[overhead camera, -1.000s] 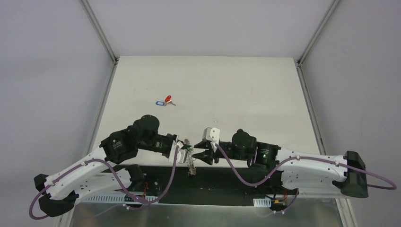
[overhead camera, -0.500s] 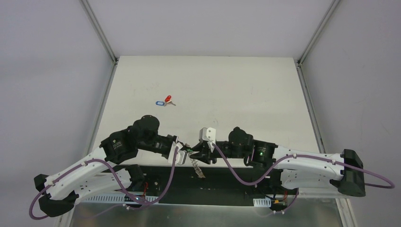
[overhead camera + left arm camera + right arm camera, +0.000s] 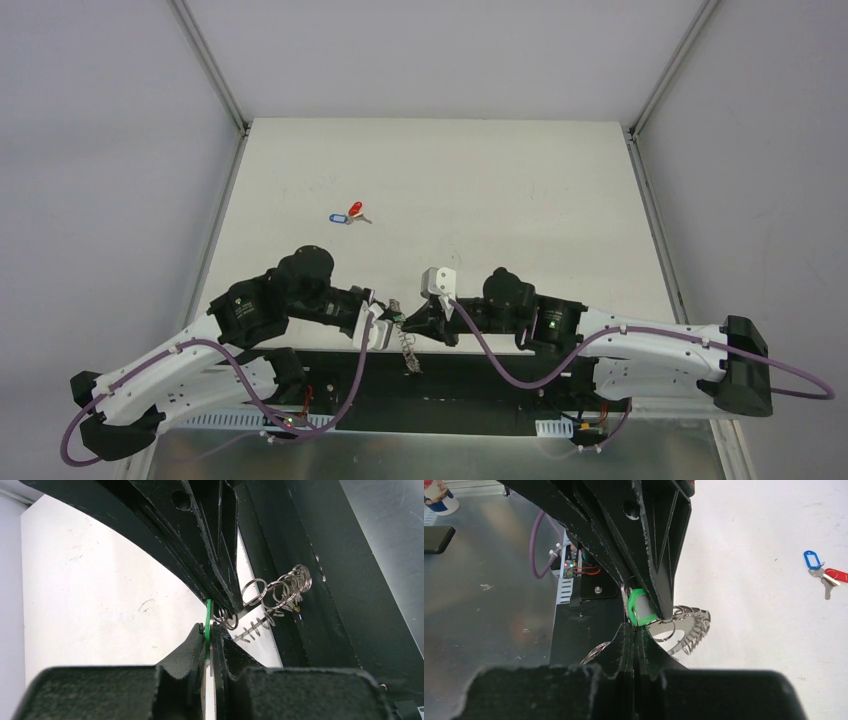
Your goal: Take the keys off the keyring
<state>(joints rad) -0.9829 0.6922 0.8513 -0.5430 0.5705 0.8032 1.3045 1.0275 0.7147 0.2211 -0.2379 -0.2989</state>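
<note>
The keyring [image 3: 405,346], a silvery ring fringed with wire loops, hangs between my two grippers at the table's near edge. It also shows in the left wrist view [image 3: 280,592] and in the right wrist view [image 3: 686,625]. My left gripper [image 3: 385,318] [image 3: 210,628] is shut on a green key [image 3: 207,622], whose head [image 3: 641,607] sits right at the ring. My right gripper [image 3: 413,322] [image 3: 634,628] is shut on the keyring's edge, tip to tip with the left one. A blue key [image 3: 339,217] [image 3: 812,560] and a red key [image 3: 354,208] [image 3: 837,575] lie loose at the table's left middle.
The black base plate [image 3: 480,375] runs along the near edge under both grippers, with a metal trough [image 3: 450,450] in front of it. The white table [image 3: 520,210] stretches away to the far walls.
My right gripper has moved left and met the left gripper at the keyring. The hanging ring swung right, then back. The loose keys have not moved.
</note>
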